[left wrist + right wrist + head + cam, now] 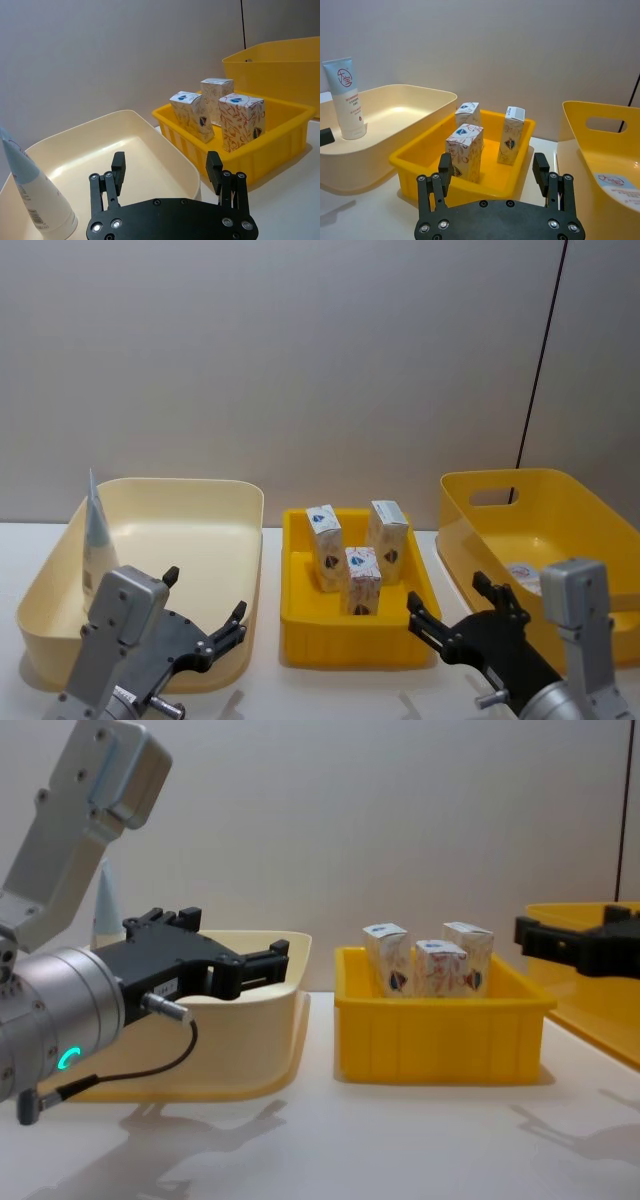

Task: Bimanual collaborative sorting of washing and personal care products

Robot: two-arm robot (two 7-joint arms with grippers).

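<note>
Left gripper (205,595): jaws spread wide with nothing between them. It hovers at the near right corner of the cream bin, about level with the rim in the chest view.
Left gripper, wrist view (166,162): the left black finger is over the cream bin's floor, the right one past its rim, in front of the yellow tray.
Right gripper (447,592): jaws also wide apart and empty. It hangs above the table, near the front, between the yellow tray and the large yellow bin.
Right gripper, wrist view (492,162): the fingers frame the tray's near wall and the closest carton.
Cream bin (200,483): on the robot's left, wide and shallow.
Tube (97,535): pale blue and white with red print, standing cap-down and tapering upward against the cream bin's left wall, well apart from the left gripper.
Yellow tray (300,625): in the middle, just beside the cream bin.
Front carton (363,580): upright, nearest the robot.
Back-left carton (325,533): upright, tilted slightly, close behind the front one.
Back-right carton (388,528): upright, near the tray's far wall.
Large yellow bin (560,480): on the right, with a handle slot in its far wall.
Whitish item (520,575): lies flat on that bin's floor and bears red print. I cannot tell its kind.
Table (270,680): white, under all three containers.
</note>
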